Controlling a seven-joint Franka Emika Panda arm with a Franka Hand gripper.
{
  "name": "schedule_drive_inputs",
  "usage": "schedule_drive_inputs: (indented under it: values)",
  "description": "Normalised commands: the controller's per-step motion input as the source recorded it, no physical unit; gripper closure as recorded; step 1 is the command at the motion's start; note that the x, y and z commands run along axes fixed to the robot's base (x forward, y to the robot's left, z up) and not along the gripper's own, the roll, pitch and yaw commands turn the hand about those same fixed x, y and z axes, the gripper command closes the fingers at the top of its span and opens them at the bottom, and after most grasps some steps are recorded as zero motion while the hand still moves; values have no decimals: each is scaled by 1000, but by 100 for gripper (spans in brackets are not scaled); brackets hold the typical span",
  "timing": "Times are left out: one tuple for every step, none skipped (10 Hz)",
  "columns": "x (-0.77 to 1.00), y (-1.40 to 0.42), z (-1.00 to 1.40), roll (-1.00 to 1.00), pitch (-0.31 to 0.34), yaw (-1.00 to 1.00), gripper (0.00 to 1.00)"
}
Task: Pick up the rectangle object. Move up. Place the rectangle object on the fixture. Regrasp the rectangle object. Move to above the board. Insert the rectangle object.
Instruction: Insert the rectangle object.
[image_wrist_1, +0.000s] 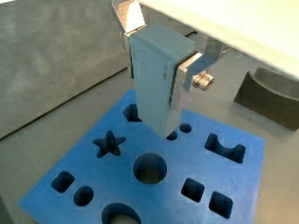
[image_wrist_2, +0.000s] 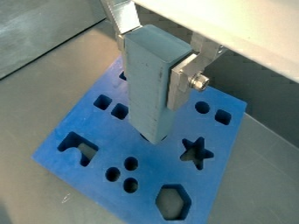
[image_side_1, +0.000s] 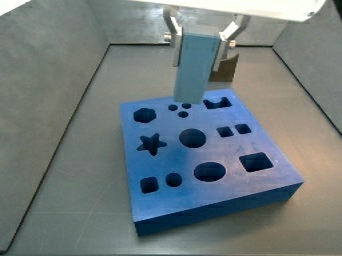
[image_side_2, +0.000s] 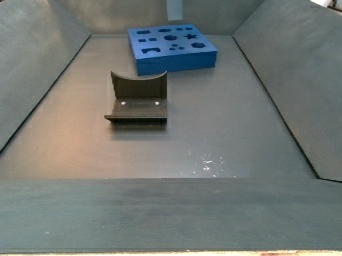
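Grey tray floor w/ blue board (image_side_1: 201, 150) at one end, empty fixture (image_side_2: 136, 98) well apart. Gripper (image_wrist_1: 158, 54) clamps the block (image_wrist_1: 155, 83) upright, hanging over the board, lower end near a hole. Looks like move-above-board/insert step; next needs lining up w/ the matching slot, then straight down

In both wrist views the rectangle object (image_wrist_1: 153, 80) hides the board (image_wrist_1: 140, 179) hole beneath its lower end. The gripper (image_wrist_1: 158, 44) is cut off by the frame edge, fingers (image_wrist_2: 184, 80) only partly seen. In a side view the block covers most of the fixture (image_side_1: 227, 68). In a side view the board's (image_side_2: 173, 48) holes are small but can be told apart.
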Motion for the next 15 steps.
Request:
schedule_drive_inputs:
  values:
    - [786,-231,-211,211,489,191,100]
    - [851,-117,-189,103,543,160,100]
    - [749,0,-17,57,554,117,100]
    - [0,0,0,0,20,0,100]
    - [-174,-66,491,-217,0,254,100]
    - [80,-420,714,-414,283,186,100]
    - [231,-437,474,-643,289,249,100]
    - [334,-429,380,-531,369,349,100]
    - [500,-340,57,-374,397,506,100]
    - [594,-383,-194,-669,449,366,100]
    - [663,-54,-231,-454,443,303,100]
    - [751,0,-69,-134,406,274,100]
    - [31,0,0,0,0,0,100]
    - [526,203,0,-129,417,291,100]
    - [531,206,0,-171,469,280,100]
